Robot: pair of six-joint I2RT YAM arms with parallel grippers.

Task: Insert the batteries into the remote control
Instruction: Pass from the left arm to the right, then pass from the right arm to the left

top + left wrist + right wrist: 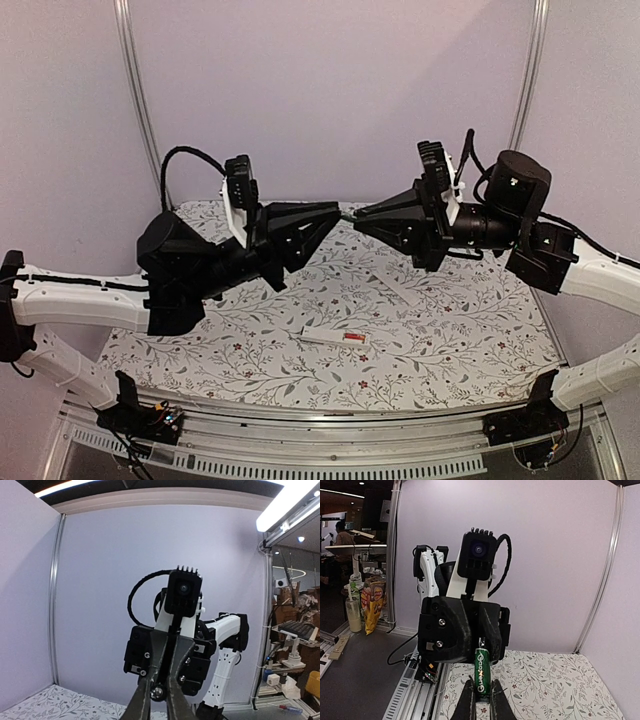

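A green battery [482,672] hangs in the air between both grippers, which meet tip to tip above the back of the table. My right gripper [481,687] is shut on its near end. Its far end sits in the jaws of my left gripper [336,213]. In the left wrist view the battery's metal end [159,693] shows between the left fingers [145,695]. The remote control [335,337], a slim white bar with a red patch near its right end, lies on the cloth well below and in front of the grippers.
The table carries a floral cloth [450,340]. A thin white strip [405,290] lies right of centre, under the right arm. White walls with metal rails close the back and sides. The arm bases sit on the rail at the near edge.
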